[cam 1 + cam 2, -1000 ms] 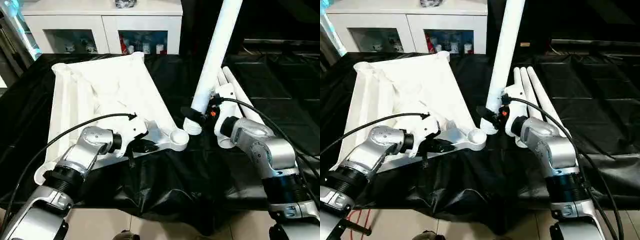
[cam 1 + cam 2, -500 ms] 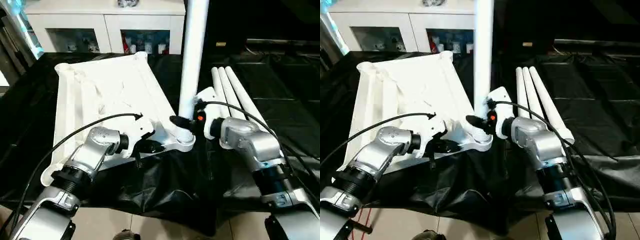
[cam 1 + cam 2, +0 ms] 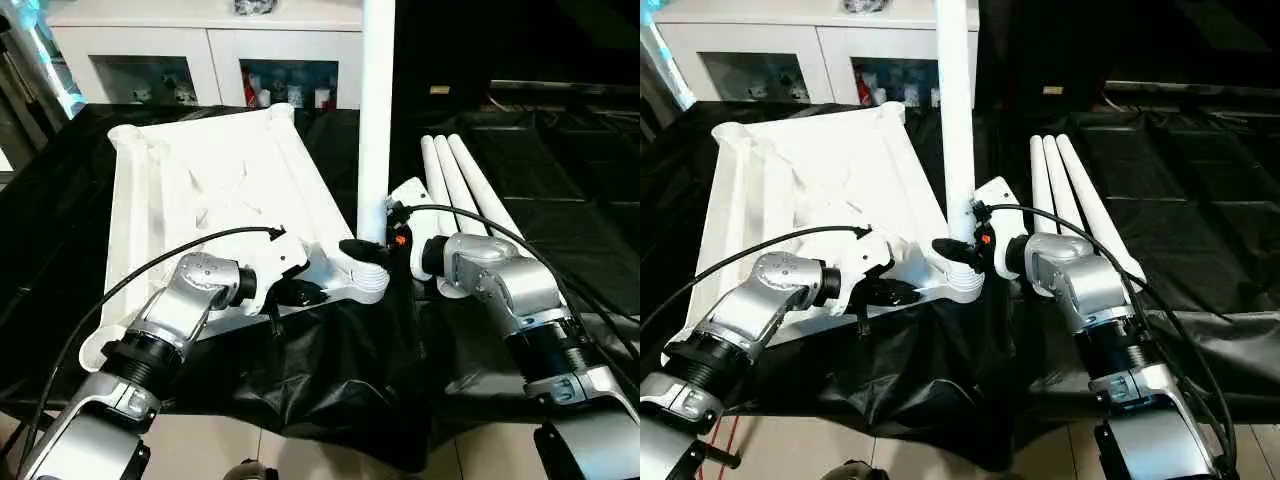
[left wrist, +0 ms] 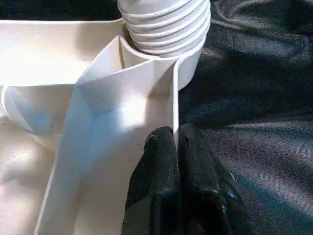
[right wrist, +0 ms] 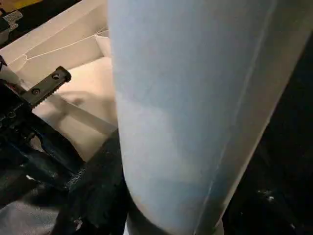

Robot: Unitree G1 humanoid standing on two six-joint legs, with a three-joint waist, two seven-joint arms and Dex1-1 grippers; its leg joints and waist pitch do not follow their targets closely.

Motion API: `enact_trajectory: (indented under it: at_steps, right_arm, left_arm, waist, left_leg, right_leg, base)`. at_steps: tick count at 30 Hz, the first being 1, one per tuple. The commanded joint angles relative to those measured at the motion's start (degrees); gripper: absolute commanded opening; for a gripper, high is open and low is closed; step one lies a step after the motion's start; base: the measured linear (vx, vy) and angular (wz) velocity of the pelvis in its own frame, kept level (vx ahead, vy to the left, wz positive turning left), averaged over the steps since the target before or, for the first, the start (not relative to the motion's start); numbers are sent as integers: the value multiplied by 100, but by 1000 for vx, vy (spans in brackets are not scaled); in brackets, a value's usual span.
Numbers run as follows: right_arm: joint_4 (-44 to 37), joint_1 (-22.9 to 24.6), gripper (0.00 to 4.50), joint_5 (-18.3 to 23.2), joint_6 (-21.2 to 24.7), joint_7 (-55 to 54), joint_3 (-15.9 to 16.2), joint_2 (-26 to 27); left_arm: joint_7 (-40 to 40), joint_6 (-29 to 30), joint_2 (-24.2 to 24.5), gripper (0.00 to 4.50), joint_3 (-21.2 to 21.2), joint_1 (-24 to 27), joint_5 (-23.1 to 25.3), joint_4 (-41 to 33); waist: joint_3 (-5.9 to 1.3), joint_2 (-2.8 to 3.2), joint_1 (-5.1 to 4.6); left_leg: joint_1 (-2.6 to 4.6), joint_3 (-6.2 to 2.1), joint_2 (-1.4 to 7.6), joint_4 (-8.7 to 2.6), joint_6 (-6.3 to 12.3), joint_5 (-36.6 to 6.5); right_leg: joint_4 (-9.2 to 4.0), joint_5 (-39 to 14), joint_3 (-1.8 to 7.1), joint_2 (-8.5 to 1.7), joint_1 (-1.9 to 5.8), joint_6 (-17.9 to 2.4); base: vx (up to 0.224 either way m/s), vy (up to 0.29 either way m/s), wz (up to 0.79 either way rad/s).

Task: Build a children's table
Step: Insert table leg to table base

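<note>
Legwork first: your right gripper [image 3: 372,247] clasps the upright leg [image 3: 376,110] with its threaded end in the tabletop's [image 3: 215,190] near corner socket [image 3: 366,283], while your left gripper [image 4: 177,147] pinches the rim beside that socket, likely to steady it for threading; three spare legs [image 3: 460,180] lie just beyond.

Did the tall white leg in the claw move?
Yes. The leg swung upright and shifted left, away from the three lying legs, onto the tabletop's corner socket.
</note>
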Motion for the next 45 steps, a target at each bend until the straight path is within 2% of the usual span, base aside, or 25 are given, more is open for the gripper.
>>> enact_trajectory:
  at_steps: [1,2,3,4,5,9,12,16,18,21,24,25,27,28,29,30,37,40,41,45]
  right_arm:
    - [-59,93,191,-37,105,70,51,-70]
    - [-51,98,191,-50,87,81,29,-70]
    - [71,84,191,-21,-31,38,-77,7]
    - [71,84,191,-21,-31,38,-77,7]
    - [200,77,191,111,-79,-2,-240,127]
    - [406,145,191,314,-93,-35,-504,235]
    - [483,231,191,355,-148,-73,-608,247]
    - [527,425,191,481,-214,-111,-825,296]
    - [513,702,191,589,-266,-189,-1051,369]
    - [555,943,191,593,-405,-315,-1166,432]
    - [566,1164,191,559,-617,-410,-1192,499]
    - [591,1277,191,511,-780,-482,-1199,541]
    - [599,1430,191,450,-1032,-584,-1231,618]
    - [597,1445,191,444,-1058,-595,-1236,627]
    - [494,1535,191,391,-1220,-649,-1225,668]
    - [434,1570,191,359,-1286,-670,-1202,675]
    - [246,1721,191,183,-1609,-749,-1012,740]
    - [285,1678,191,25,-1810,-823,-881,735]
    - [294,1651,191,-107,-1927,-809,-739,710]
    - [287,1596,191,-298,-2041,-821,-559,673]
  left_arm:
    - [-25,-20,87,0,-17,-2,96,-108]
    - [-34,-22,92,0,-16,9,93,-122]
    - [-55,-36,89,0,-12,25,77,-145]
    - [-55,-36,89,0,-12,25,77,-145]
    - [-60,-56,89,0,-13,32,79,-153]
    - [-25,-52,87,0,17,22,82,-140]
    - [-23,-44,92,0,20,45,84,-168]
    - [-22,-20,90,0,29,83,82,-218]
    - [-5,-7,78,0,39,94,69,-231]
    - [48,-13,62,0,64,78,68,-207]
    - [88,-22,49,0,85,61,74,-177]
    - [110,-31,42,0,93,54,86,-162]
    - [145,-47,24,0,104,40,102,-126]
    - [148,-49,22,0,105,39,103,-122]
    - [179,-70,7,0,109,15,119,-79]
    - [192,-78,0,0,112,2,127,-60]
    - [215,-107,-37,0,128,-52,149,17]
    - [223,-133,-41,0,114,-75,170,46]
    - [230,-152,-43,0,104,-79,185,60]
    - [244,-184,-41,0,93,-75,208,57]
  waist:
    - [-430,-35,1]
    - [-431,-14,4]
    - [-433,-15,1]
    - [-432,-19,-2]
    - [-436,-27,-4]
    - [-431,-51,-1]
    - [-430,-42,-2]
    - [-436,-43,9]
    - [-438,-34,24]
    - [-434,-23,32]
    - [-424,-14,35]
    - [-424,7,33]
    - [-392,-19,18]
    - [-368,-17,10]
    - [-359,25,9]
    - [-355,7,-2]
    - [-373,-3,-2]
    - [-363,-9,-6]
    - [-357,-27,-10]
    - [-340,-27,-24]
  left_leg:
    - [164,-122,353,-459,62,-796]
    - [166,-125,352,-459,52,-801]
    - [164,-124,351,-459,46,-801]
    - [164,-127,358,-464,40,-823]
    - [160,-125,353,-460,41,-814]
    - [158,-123,350,-461,64,-822]
    - [162,-125,358,-469,58,-810]
    - [162,-123,358,-467,77,-793]
    - [167,-118,364,-472,102,-787]
    - [168,-123,366,-481,87,-819]
    - [175,-125,367,-498,22,-946]
    - [180,-130,366,-499,3,-988]
    - [187,-132,361,-528,-74,-1254]
    - [210,-137,361,-547,-132,-1490]
    - [228,-153,362,-556,-202,-1673]
    - [237,-155,369,-568,-231,-1734]
    - [213,-152,364,-589,-195,-1566]
    - [221,-153,368,-593,-185,-1630]
    - [218,-153,369,-597,-200,-1671]
    - [231,-161,367,-605,-220,-1813]
  right_leg:
    - [-450,-372,296,-515,235,-1493]
    - [-445,-364,296,-517,236,-1500]
    - [-446,-349,295,-514,238,-1499]
    - [-445,-343,295,-517,234,-1511]
    - [-440,-309,294,-517,241,-1521]
    - [-451,-394,295,-527,243,-1537]
    - [-447,-381,289,-517,235,-1519]
    - [-447,-357,291,-524,242,-1514]
    - [-456,-321,294,-526,233,-1503]
    - [-457,-351,287,-525,225,-1511]
    - [-478,-490,291,-526,218,-1469]
    - [-477,-524,290,-528,215,-1467]
    - [-520,-861,296,-529,204,-1421]
    - [-556,-1230,302,-535,188,-1366]
    - [-582,-1536,313,-546,178,-1295]
    - [-596,-1619,315,-540,170,-1255]
    - [-575,-1253,326,-522,184,-1268]
    - [-591,-1392,329,-531,171,-1256]
    - [-600,-1474,330,-532,165,-1236]
    - [-634,-1810,340,-542,147,-1149]
  base:
    - [0,0,0]
    - [0,0,0]
    - [0,0,0]
    - [0,0,0]
    - [0,0,0]
    - [0,0,0]
    - [0,0,0]
    - [0,0,0]
    - [0,0,0]
    - [0,0,0]
    - [0,0,0]
    - [0,0,0]
    - [0,0,0]
    - [0,0,0]
    - [0,0,0]
    - [0,0,0]
    - [0,0,0]
    - [0,0,0]
    - [0,0,0]
    - [0,0,0]
